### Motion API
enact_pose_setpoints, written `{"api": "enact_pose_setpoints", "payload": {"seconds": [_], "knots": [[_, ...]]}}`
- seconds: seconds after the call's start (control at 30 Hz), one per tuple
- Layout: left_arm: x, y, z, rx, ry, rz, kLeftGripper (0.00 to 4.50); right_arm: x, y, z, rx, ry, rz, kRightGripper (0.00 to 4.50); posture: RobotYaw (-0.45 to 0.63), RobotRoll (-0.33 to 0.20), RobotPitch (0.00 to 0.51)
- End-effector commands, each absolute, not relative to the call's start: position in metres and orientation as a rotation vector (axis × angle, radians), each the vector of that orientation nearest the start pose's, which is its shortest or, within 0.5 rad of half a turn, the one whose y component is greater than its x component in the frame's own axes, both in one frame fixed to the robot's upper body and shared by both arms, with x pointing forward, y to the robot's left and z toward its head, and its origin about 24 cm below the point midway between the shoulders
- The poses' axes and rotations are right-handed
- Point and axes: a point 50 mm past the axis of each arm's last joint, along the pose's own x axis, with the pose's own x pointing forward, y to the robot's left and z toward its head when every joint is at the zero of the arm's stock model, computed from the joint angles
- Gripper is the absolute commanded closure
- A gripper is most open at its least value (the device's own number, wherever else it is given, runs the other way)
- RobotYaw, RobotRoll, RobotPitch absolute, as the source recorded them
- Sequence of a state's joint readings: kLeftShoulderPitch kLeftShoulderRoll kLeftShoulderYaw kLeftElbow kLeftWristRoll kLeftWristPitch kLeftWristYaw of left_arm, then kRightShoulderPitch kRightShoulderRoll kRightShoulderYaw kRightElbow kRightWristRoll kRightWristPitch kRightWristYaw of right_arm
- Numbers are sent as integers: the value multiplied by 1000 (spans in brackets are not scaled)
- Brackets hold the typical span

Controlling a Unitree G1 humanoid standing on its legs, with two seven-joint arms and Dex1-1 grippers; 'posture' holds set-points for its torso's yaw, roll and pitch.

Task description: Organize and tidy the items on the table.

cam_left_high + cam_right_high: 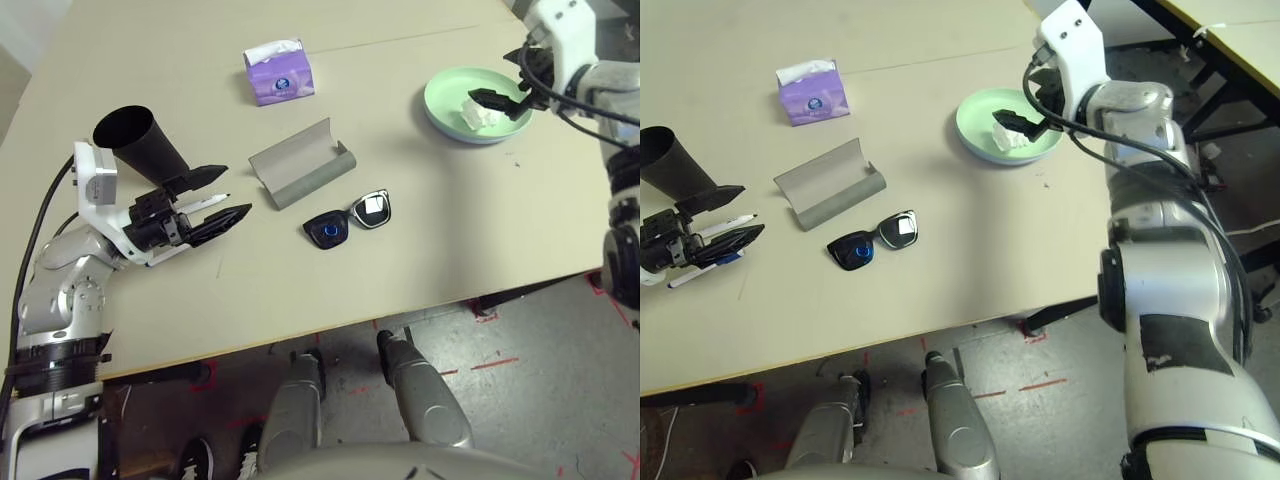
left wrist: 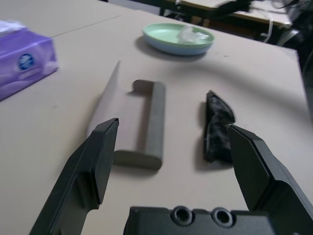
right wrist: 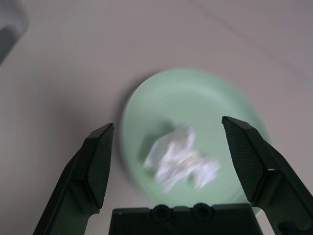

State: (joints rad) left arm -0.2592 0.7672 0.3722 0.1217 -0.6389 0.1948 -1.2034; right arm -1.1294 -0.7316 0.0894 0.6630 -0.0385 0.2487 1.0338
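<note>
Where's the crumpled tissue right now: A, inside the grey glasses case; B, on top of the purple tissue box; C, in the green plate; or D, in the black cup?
C: the crumpled tissue lies in the green plate, with the right pincer open above it.

Crumpled white tissue (image 3: pixel 179 160) in green plate (image 3: pixel 146 103), sunglasses (image 1: pixel 348 220) beside open grey case (image 1: pixel 300 165)

No lettering can be read; the purple tissue box (image 1: pixel 279 72) bears only a round blue logo.
</note>
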Motion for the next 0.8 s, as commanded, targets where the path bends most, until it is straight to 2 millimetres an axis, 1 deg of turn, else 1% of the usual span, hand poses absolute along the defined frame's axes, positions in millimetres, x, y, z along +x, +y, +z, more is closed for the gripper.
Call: {"api": "enact_pose_setpoints", "payload": {"seconds": [0.03, 0.2, 0.33, 0.4, 0.5, 0.63, 0.8], "knots": [[248, 307, 180, 172, -128, -882, 0, 358, -229, 280, -676, 112, 751, 21, -187, 0, 276], [235, 318, 184, 205, -108, -871, 0, 340, -215, 279, -689, 146, 858, 21, -165, 0, 277], [224, 323, 183, 222, -91, -867, 0, 332, -201, 280, -710, 148, 924, 21, -156, 0, 273], [219, 326, 183, 228, -82, -863, 0, 328, -191, 281, -733, 139, 957, 21, -155, 0, 271], [215, 327, 182, 238, -77, -863, 0, 322, -171, 283, -800, 113, 989, 21, -151, 0, 266], [216, 324, 182, 242, -89, -868, 0, 312, -143, 290, -837, 87, 1039, 21, -149, 0, 261], [218, 318, 178, 235, -96, -879, 0, 305, -119, 303, -908, 91, 1069, 21, -157, 0, 256]]}}
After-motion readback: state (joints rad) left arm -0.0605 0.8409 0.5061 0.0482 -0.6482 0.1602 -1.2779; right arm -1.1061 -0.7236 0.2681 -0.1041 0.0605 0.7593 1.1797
